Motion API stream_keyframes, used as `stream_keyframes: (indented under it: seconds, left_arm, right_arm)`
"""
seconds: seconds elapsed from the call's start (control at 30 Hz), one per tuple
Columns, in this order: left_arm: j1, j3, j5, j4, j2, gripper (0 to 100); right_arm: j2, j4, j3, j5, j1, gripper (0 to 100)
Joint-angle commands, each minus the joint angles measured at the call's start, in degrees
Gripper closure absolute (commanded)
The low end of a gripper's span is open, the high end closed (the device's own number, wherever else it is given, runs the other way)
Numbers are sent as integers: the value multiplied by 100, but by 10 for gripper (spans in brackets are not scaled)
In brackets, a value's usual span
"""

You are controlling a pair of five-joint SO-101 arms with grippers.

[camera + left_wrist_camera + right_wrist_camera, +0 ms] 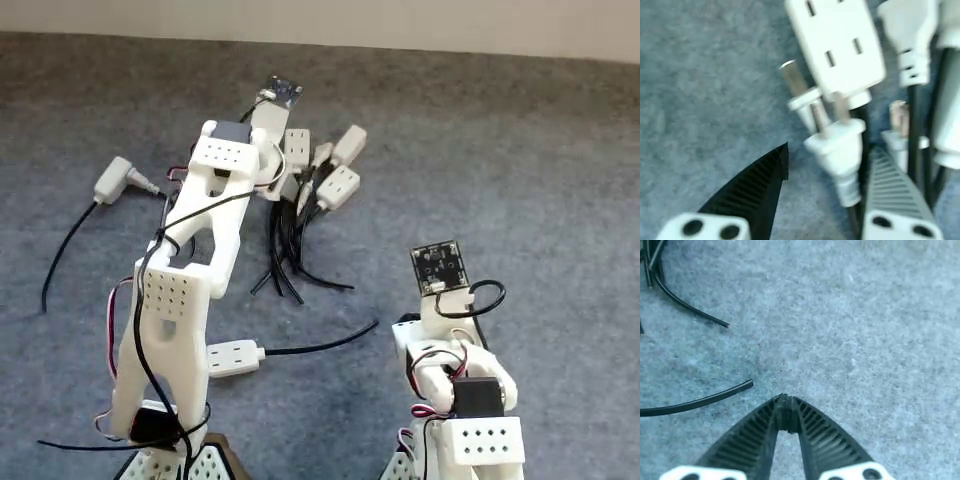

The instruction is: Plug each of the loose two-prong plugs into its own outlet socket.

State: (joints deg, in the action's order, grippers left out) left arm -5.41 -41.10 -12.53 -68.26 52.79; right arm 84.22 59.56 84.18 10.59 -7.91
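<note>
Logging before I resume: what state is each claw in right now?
Left claw: open, straddling a plug, not clamped on it.
Right claw: closed, empty.

A grey carpet [540, 180] with a short, rough pile covers the whole table. In the high view it reaches up to a pale, smooth strip [400, 20] that runs along the far edge. Seen close in the left wrist view, the carpet [700, 100] looks bluish grey. In the right wrist view the carpet [865, 315] has small light flecks.
</note>
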Motion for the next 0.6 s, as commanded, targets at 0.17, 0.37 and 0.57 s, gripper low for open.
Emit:
stream_keyframes:
  seconds: [0.17, 0.37, 0.57]
  left_arm:
    - [-40, -1640, -642, -1407, 48, 998]
    - [-66, -3143, -958, -2716, 75, 995]
    - [259, -2976, -1099, -2523, 92, 992]
  right_arm:
    - [48, 4, -57, 70, 57, 993]
    - [57, -13, -84, 431, 523, 993]
    - [57, 22, -207, 466, 593, 993]
